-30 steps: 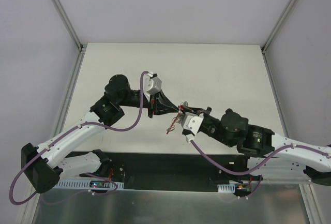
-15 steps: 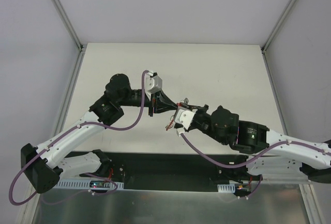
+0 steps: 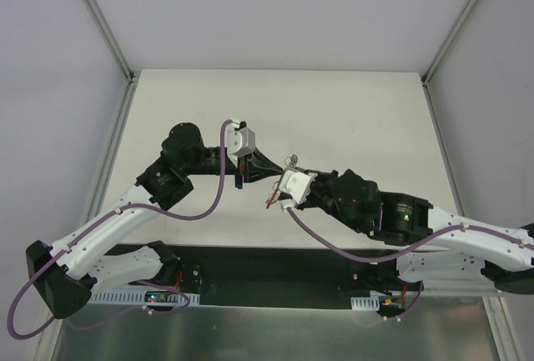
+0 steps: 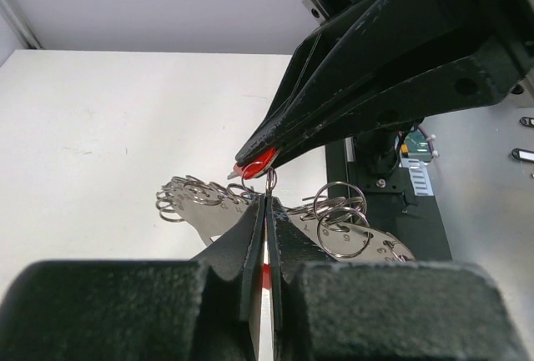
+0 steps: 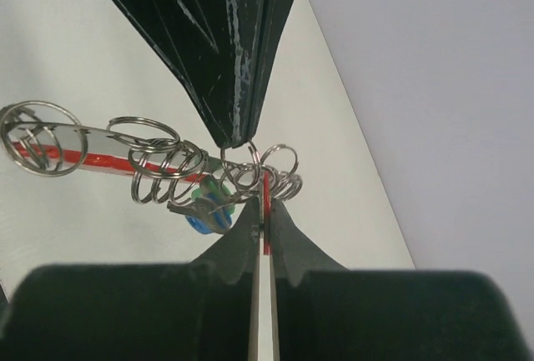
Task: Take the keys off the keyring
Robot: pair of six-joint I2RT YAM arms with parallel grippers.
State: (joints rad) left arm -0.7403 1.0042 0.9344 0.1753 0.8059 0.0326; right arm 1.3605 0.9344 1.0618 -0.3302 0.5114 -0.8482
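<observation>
**Two shut hands share one bundle above the table**

The arms meet tip to tip in mid-air over the table. The reason seems plain: one hand alone cannot work a wire loop open. Each hand takes its own side of the bundle and holds it clear of the surface, so the rest can dangle freely.

The left hand has its jaws pressed together, with no gap at the tips. It appears to pinch the keyring, the thin silvery loop standing just ahead of its fingertips. The right hand points in from directly opposite, its jaws likewise closed. It nips one of the keys by what looks like a small red head, though the part inside the jaws is hidden. That red head touches the loop, so I judge the key is not yet off.

Clusters of loose silvery rings hang to either side of the left hand's tips. A blue-green tag sits just beside the right hand's fingertips. A red strip trails down below both hands, and I cannot tell exactly where it joins the bundle
</observation>
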